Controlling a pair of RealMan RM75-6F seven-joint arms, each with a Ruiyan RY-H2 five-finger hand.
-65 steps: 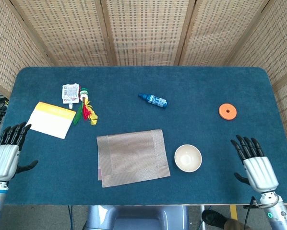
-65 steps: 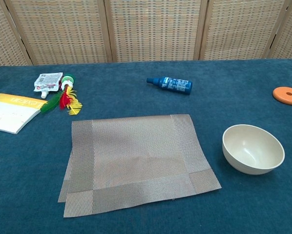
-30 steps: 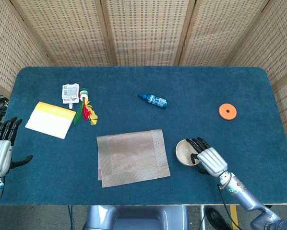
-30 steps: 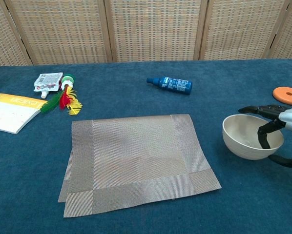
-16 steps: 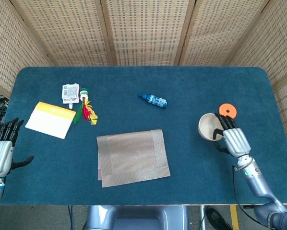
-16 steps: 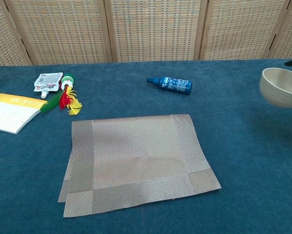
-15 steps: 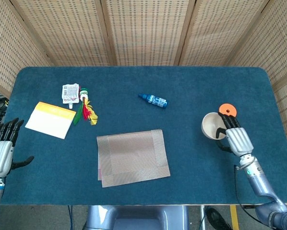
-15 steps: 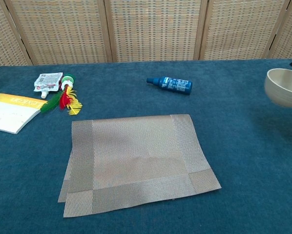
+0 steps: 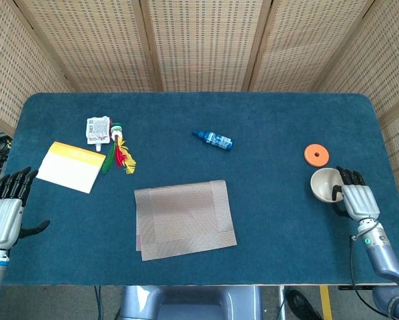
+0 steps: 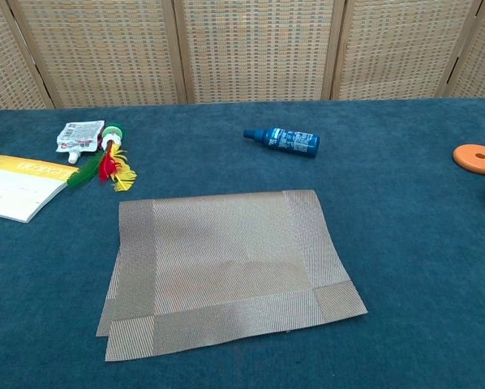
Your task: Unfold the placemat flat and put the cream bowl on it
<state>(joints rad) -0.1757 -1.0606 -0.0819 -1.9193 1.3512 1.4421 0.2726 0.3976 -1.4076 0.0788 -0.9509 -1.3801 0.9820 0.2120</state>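
Covering the desk [image 9: 266, 120] middle, the placemat [image 9: 185, 219] lies folded double, its doubled edges showing. Well right of the placemat, the right hand [image 9: 357, 198] grips the cream bowl [image 9: 324, 183], seemingly clearing room for unfolding; far left of it, the left hand [image 9: 5, 217] hovers empty, fingers apart

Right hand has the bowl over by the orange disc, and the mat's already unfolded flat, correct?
Not quite. The right hand does have the bowl by the orange disc, but the mat is still folded: the chest view shows a second layer peeking out along its left edge.
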